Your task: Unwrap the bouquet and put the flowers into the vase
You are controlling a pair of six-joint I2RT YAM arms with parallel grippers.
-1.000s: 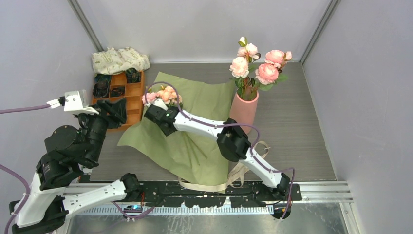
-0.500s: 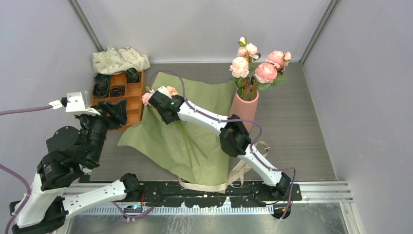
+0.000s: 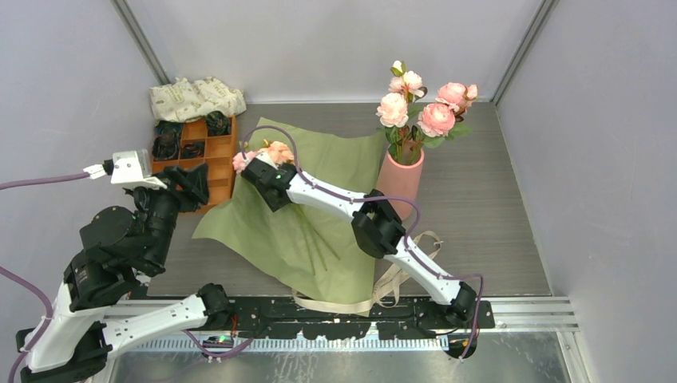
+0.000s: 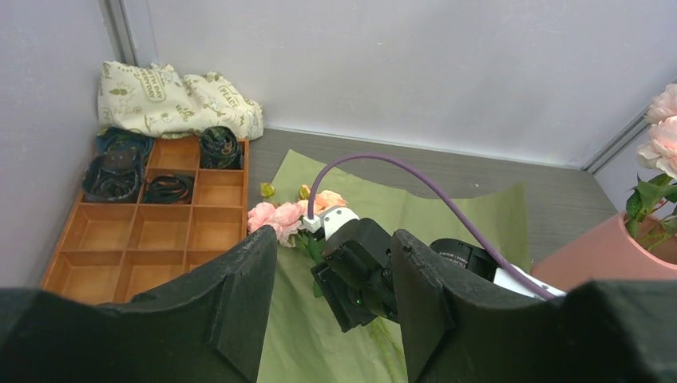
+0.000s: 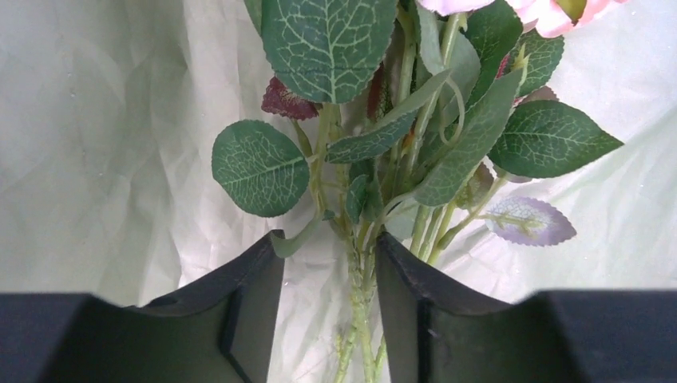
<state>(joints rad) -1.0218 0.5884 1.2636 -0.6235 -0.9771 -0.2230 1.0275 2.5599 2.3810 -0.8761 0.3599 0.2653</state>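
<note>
Grey ribbed tabletop (image 3: 495, 199) | pale walls (image 3: 319, 48) | left jaws apart, empty | right jaws apart, straddling flower stems (image 5: 357, 279)

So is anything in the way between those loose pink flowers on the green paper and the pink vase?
My right arm lies between the loose pink flowers and the salmon-pink cylinder vase, over the olive-green paper. And its mouth already holds several blooms.

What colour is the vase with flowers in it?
The vase is plain salmon pink, best seen in the top external view.
</note>
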